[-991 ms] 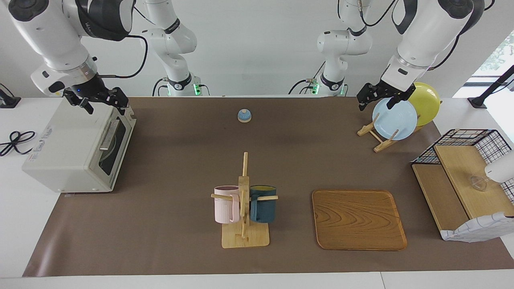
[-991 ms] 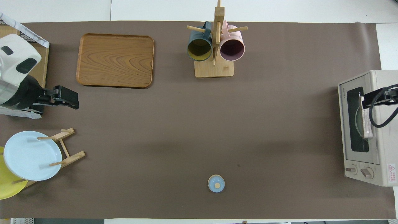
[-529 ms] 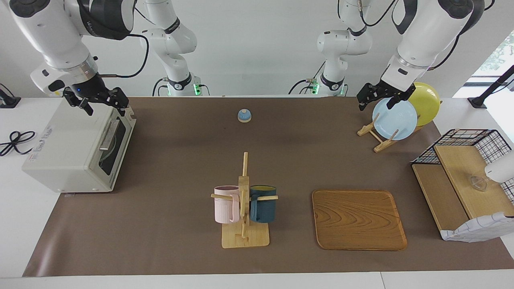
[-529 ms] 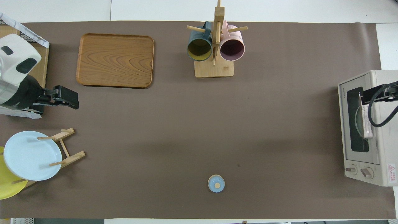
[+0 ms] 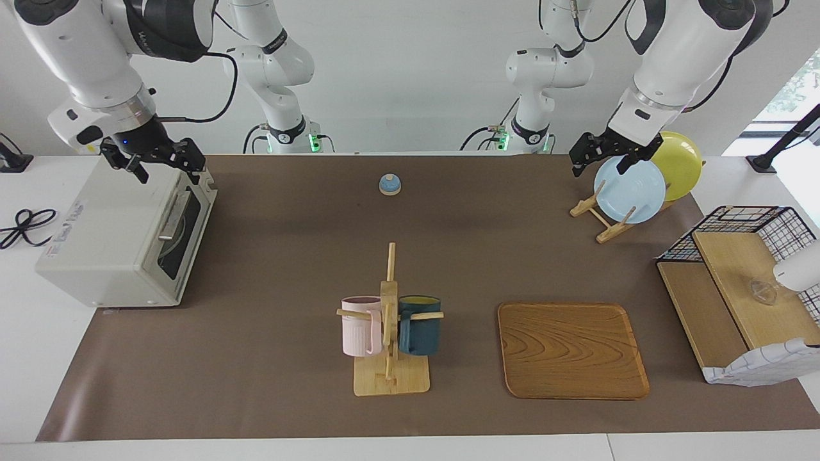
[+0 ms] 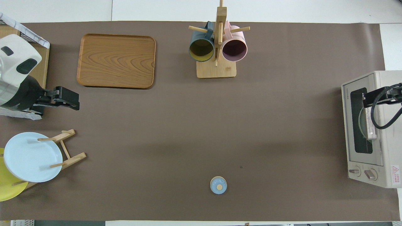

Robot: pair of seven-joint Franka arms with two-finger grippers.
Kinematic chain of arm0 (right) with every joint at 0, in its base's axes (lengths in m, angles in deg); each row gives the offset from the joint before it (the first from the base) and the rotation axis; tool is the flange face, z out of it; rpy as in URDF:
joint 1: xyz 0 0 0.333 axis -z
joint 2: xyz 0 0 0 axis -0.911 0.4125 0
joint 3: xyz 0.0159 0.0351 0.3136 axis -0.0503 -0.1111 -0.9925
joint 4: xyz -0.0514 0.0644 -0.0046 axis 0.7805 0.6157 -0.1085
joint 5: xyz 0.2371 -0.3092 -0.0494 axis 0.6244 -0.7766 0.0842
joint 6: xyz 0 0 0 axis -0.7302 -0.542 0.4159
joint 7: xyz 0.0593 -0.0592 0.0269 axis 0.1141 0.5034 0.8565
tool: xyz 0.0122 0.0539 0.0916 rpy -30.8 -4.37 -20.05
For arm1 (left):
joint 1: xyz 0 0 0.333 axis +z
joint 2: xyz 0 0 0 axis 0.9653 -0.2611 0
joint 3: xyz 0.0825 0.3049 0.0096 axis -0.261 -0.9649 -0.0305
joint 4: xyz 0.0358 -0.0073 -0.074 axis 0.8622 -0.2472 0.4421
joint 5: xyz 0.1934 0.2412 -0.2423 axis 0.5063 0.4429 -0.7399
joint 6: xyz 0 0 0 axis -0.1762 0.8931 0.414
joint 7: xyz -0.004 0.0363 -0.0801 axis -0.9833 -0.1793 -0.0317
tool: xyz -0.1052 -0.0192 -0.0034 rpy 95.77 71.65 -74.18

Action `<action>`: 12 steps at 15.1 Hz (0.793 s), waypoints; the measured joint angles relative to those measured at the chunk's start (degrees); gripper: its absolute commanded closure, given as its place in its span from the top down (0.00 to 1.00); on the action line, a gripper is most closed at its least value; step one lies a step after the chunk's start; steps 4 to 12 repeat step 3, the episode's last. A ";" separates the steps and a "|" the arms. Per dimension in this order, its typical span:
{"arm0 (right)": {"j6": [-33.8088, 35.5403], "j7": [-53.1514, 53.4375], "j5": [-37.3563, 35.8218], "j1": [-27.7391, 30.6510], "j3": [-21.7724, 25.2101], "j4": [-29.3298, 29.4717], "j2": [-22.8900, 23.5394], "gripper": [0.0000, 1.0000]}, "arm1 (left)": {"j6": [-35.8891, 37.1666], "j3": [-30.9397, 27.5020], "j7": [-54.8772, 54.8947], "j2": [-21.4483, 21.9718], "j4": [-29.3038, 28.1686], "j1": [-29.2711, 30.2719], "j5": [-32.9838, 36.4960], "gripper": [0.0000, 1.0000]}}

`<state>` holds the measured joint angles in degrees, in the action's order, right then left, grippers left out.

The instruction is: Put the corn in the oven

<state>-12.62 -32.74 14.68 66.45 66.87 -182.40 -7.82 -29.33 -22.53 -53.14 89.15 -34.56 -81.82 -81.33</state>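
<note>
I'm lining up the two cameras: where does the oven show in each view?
Facing view: the oven sits at the picture's left edge, door shut.
Overhead view: the oven sits at the picture's right edge.
Shared landmark: the mug rack at mid-table.

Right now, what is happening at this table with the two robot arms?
The task is to put corn in the oven, but no corn is visible in either view. The oven door looks shut. The right hand hangs open over the top of the oven, at its end farther from the robots, and holds nothing. The left arm waits with its open, empty hand between the wooden tray and the plate rack, which holds a blue plate and a yellow plate.
</note>
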 measured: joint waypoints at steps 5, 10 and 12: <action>0.83 0.00 1.45 -0.08 -0.01 0.25 0.00 1.00 | 0.00 0.00 0.00 0.00 0.00 0.00 0.00 1.00; 0.83 0.00 1.45 -0.08 -0.01 0.25 0.00 1.00 | 0.00 0.00 0.00 0.00 0.00 0.00 0.00 1.00; 0.83 0.00 1.45 -0.08 -0.01 0.25 0.00 1.00 | 0.00 0.00 0.00 0.00 0.00 0.00 0.00 1.00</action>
